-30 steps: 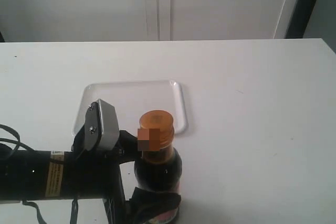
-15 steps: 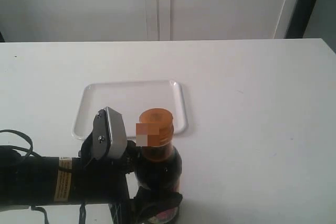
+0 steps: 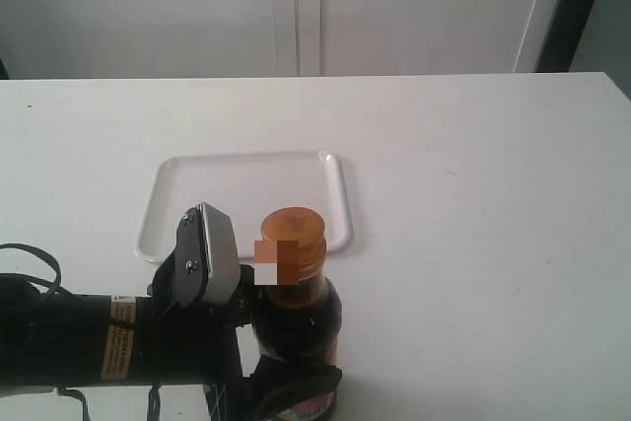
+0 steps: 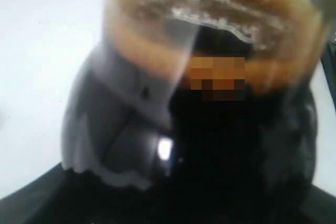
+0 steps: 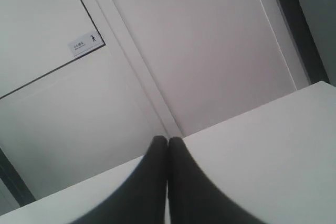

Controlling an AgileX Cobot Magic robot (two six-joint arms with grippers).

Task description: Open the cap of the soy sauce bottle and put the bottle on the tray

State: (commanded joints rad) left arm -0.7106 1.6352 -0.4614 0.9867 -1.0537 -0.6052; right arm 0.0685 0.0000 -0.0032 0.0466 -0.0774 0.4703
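Exterior view: a white table [image 3: 493,244] under a white wall, with the white rectangular tray [image 3: 246,184] lying flat near the middle, nothing on it. Just in front of the tray's near right corner, the soy sauce bottle [image 3: 301,327] standing upright, dark glass with rounded shoulders, a strip of coloured label at the very bottom edge. On top, the orange-gold cap [image 3: 293,229], closed flat on its collar. From the left, the black left arm reaching in low, its silver wrist bracket right beside the bottle's neck; the left gripper [image 3: 271,382] wrapped about the bottle's lower body, dark finger [image 3: 301,379] curving across the front of the glass, closed upon it. Bottle base apart from the tray, on bare table. Left wrist view: very close and blurred, filled by the soy sauce bottle [image 4: 220,145], dark shoulders with a bright glint, orange cap [image 4: 210,3] and collar toward the upper part, white table [image 4: 37,51] beside; black finger [image 4: 31,198] edges showing at the lower corners on either side of the glass, pressed to it. Right wrist view: the right gripper [image 5: 168,150] well away from everything, pointing at a white panelled wall with a small sign [image 5: 85,44], white table edge [image 5: 273,129] below; two dark fingers [image 5: 152,182] pressed together with no gap, holding nothing.
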